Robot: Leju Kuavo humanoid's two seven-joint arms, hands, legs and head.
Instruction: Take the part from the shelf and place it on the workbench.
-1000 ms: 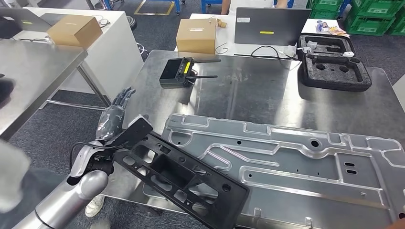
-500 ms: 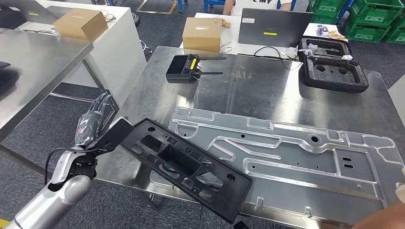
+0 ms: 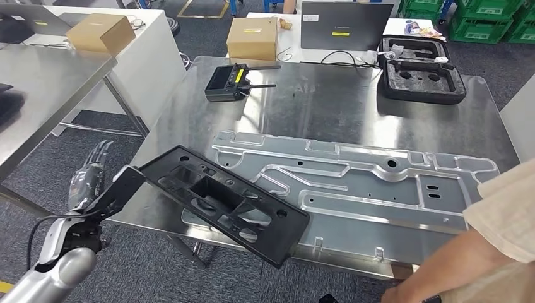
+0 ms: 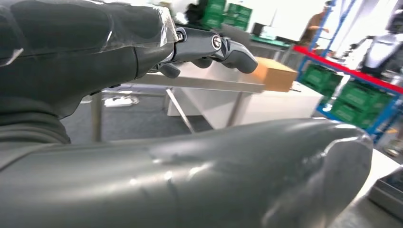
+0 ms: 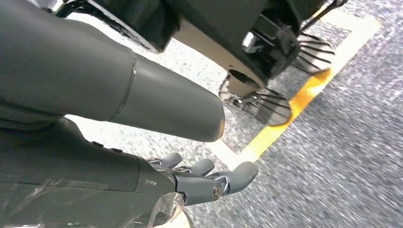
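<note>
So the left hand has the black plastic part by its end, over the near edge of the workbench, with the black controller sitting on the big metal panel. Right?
Two things are off. The black controller is not on the big metal panel; the head view shows it apart from the panel, on the bare workbench toward the far side. And the left hand is empty: the black plastic part lies on the workbench and the panel, over the near edge.

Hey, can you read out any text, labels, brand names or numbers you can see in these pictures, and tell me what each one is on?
No text is readable.
Yellow strip on the laptop lid: too small to read.
Yellow label on the black controller: too small to read.
Pale labels on the two cardboard boxes: blurred.
Black plastic part on the workbench, and the metal panel: no markings visible.
</note>
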